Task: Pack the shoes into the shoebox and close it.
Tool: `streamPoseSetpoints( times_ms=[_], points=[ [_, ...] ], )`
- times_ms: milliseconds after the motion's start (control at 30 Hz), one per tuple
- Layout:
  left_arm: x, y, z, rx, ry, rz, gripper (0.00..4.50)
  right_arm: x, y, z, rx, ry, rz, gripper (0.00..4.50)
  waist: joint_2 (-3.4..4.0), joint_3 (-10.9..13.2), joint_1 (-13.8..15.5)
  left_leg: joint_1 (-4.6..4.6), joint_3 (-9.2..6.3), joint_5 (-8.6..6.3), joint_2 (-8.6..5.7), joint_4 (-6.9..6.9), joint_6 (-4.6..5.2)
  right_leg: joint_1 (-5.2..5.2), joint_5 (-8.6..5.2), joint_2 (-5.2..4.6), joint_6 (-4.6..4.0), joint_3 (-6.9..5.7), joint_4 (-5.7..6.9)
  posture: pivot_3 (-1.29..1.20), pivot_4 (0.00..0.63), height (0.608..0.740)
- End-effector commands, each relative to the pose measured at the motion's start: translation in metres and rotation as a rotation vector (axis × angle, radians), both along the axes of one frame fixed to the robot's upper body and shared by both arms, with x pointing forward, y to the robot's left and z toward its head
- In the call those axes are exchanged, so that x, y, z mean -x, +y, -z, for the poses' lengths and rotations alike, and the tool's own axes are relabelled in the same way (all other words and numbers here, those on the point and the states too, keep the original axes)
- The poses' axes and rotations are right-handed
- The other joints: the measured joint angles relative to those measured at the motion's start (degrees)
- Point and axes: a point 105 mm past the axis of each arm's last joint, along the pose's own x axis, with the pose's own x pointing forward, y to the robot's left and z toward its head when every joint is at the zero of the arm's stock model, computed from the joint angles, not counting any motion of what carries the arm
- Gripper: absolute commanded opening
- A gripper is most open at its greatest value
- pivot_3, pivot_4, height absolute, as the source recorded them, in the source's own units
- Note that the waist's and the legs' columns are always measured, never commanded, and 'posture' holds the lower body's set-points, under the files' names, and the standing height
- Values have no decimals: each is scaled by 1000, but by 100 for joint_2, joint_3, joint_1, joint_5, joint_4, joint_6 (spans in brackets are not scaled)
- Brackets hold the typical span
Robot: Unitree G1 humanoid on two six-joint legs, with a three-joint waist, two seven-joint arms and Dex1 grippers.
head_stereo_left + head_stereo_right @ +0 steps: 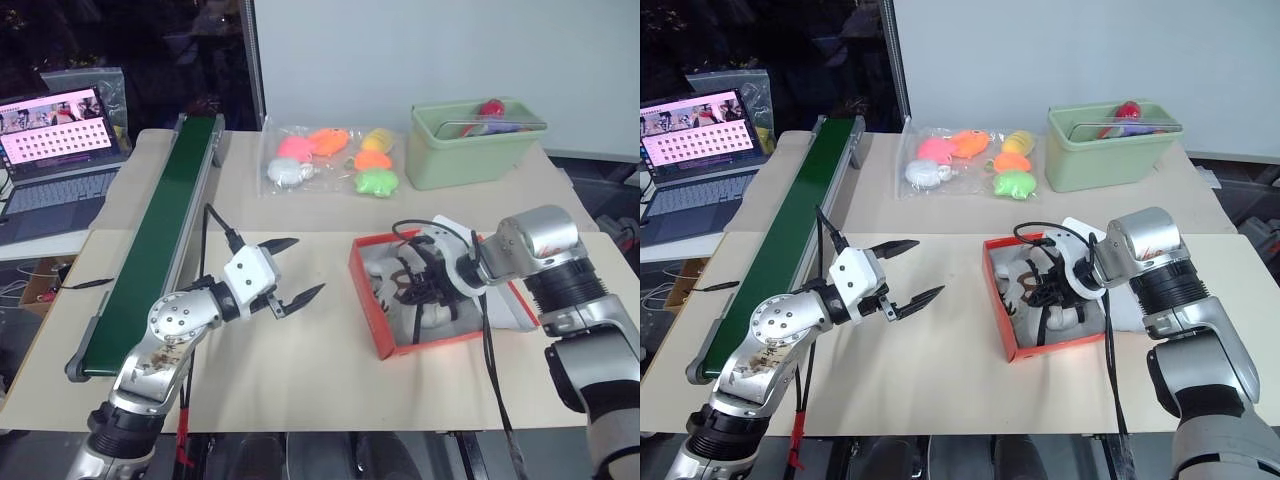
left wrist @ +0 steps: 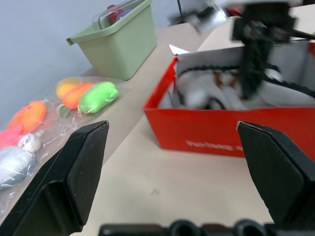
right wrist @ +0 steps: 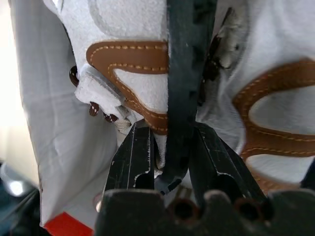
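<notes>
The right gripper is reaching down into the shoebox, where both shoes are lying, probably to seat them; whether its narrow fingers are pinching anything is unclear. The left gripper is hovering beside the box, fingers spread, ready for the lid.

The two head views look forward and down over the worktop. The left wrist view looks level, low and near, toward the shoebox. The right wrist view looks down, very close, into that same box at the shoes.
</notes>
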Motion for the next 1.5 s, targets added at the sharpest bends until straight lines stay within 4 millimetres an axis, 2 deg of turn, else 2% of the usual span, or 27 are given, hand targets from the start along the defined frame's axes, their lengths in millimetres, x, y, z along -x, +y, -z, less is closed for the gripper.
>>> streamPoseSetpoints(
  times_ms=[33,133,333,633,767,867,1100,1200,1267,1333,1433,1500],
  points=[
    [11,1,-12,19,-37,-7,4471,-5,-12,-2,35,-23,-44,1010,0,0,-2,0,0,0,-1,0,0,0,0,-1,0,0,0,0,150,729],
    [14,2,-10,19,-28,-17,4471,-3,-5,-1,43,-19,-133,1010,0,0,3,1,0,0,-1,0,0,0,0,-1,0,0,-1,0,150,729],
    [14,1,-10,20,-21,-22,4471,4,8,15,100,-19,-316,1010,0,-2,8,6,0,0,0,2,0,4,0,0,0,-1,0,0,150,729],
    [10,-2,-10,12,-22,0,4471,-11,19,2,24,-91,-219,1010,-20,-14,-152,34,1,1,3,2,-2,22,2,3,-4,1,14,0,150,729],
    [8,-4,-11,14,-24,16,4500,-20,22,-10,-33,-146,-130,2205,-19,-14,-181,36,2,1,3,2,-2,16,2,5,-4,6,24,0,150,729],
    [7,-5,-11,9,-29,31,4500,-25,26,-28,-78,-209,-83,3205,-18,-13,-147,30,1,1,2,2,-2,11,2,3,-4,7,25,0,150,729],
    [2,-6,-12,5,-35,50,4500,-17,31,-53,-136,-276,-64,3205,-18,-13,-118,20,1,0,1,2,-2,9,1,1,-2,4,16,0,150,729],
    [-2,-8,-15,5,-45,66,4500,-13,27,-60,-149,-309,-63,3205,-18,-13,-119,20,0,0,1,2,-2,8,1,1,-2,4,16,0,150,729],
    [-3,-9,-17,7,-49,80,4500,-15,24,-72,-176,-345,-48,3205,-18,-13,-120,21,1,1,0,2,-2,9,1,1,-2,4,17,0,150,729],
    [-3,-13,-17,18,-34,107,4500,-14,21,-101,-265,-433,-62,3205,-18,-13,-121,21,1,1,-1,2,-2,10,1,1,-2,4,17,0,150,729],
    [4,-17,-13,34,29,166,4500,1,9,-152,-461,-565,-84,3205,-14,-10,-114,16,1,0,0,1,-2,7,0,1,-1,4,12,0,150,729],
    [10,-19,-9,60,116,212,4500,22,-14,-177,-506,-686,-79,3205,-12,-9,-90,7,-1,0,1,-1,-1,2,0,1,0,2,7,0,150,729]
  ],
)
